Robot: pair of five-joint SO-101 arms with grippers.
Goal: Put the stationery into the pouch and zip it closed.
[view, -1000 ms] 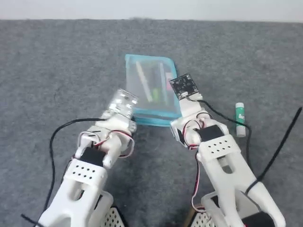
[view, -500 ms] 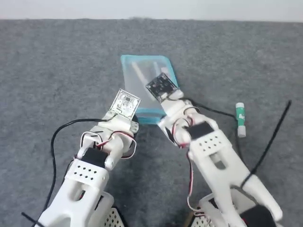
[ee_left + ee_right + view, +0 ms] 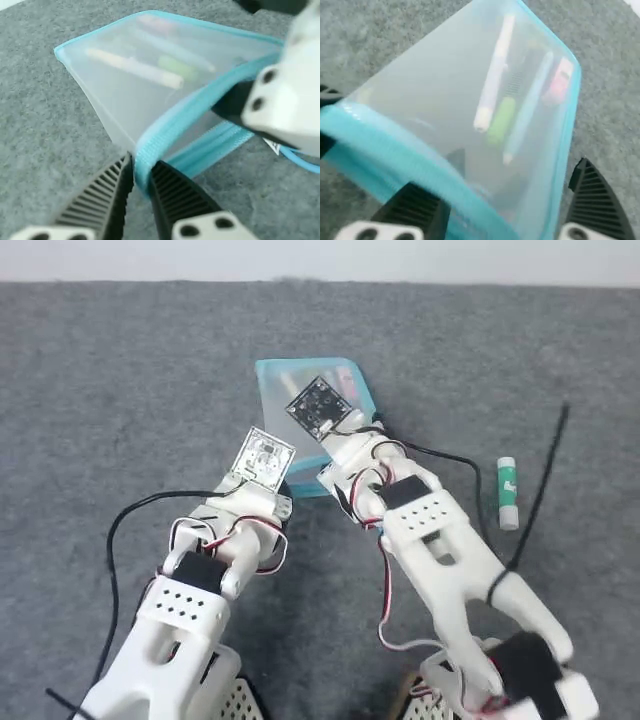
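Left gripper [image 3: 141,169] pinches the pouch [image 3: 150,90] by its zip edge; right gripper [image 3: 502,186], fingers wide, must clamp squarely before pulling along.

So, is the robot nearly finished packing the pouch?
Partly. Done: several pens already lie inside the pouch. In hand: the left gripper pinches the pouch's zip edge, and the right gripper is open over the same edge. Left: the green and white stick lies out on the table, and the zip looks unclosed.

R arm [image 3: 430,530] swung left over pouch [image 3: 283,382], toward L arm [image 3: 225,550]
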